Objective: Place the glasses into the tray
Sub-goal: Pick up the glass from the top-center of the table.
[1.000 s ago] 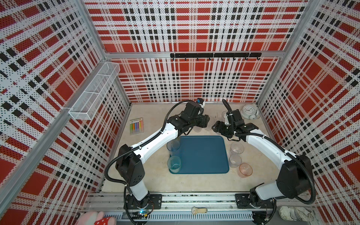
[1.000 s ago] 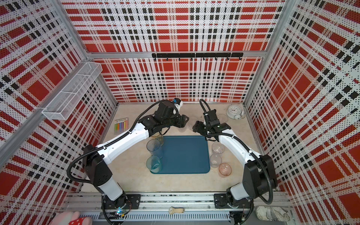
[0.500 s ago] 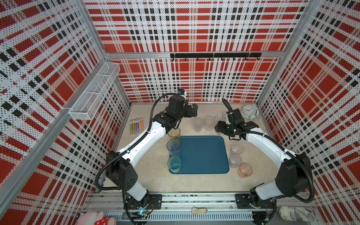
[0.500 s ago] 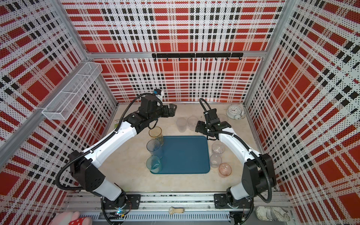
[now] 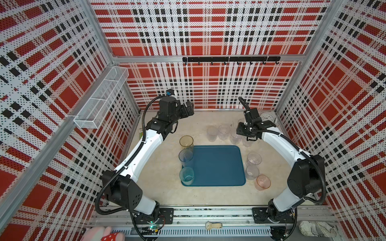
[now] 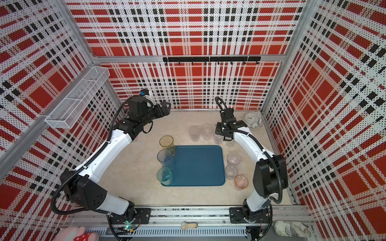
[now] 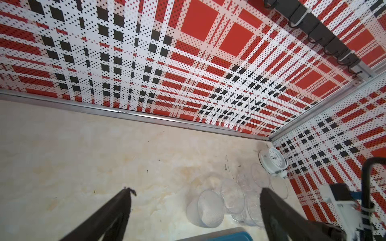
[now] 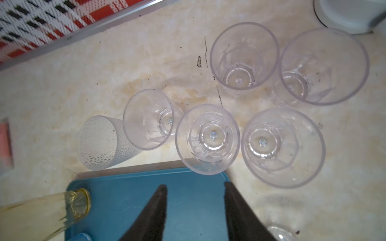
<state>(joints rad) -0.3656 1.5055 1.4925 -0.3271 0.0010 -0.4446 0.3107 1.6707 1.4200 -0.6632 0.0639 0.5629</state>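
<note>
Plaid perforated enclosure; beige marbled tabletop (image 5: 163, 194). Faint in both top views: clear faceted tumblers (image 8: 207, 138), some hidden beneath right wrist. Cut off at right wrist view's edge: amber tumbler (image 8: 52, 212). Lined along left rim of flat teal-blue rectangular tray (image 5: 219, 167): amber, blue-grey tumbler (image 5: 185, 158), mint-green tumbler (image 5: 186, 176). Clear group and frosted tumbler (image 8: 100, 144) stood just beyond far rim. Parted, empty: right gripper (image 8: 194, 184), over tray's far corner near clear group. Spread wide, empty: left gripper (image 7: 195, 189), raised by back wall, apart from tumblers.
</note>
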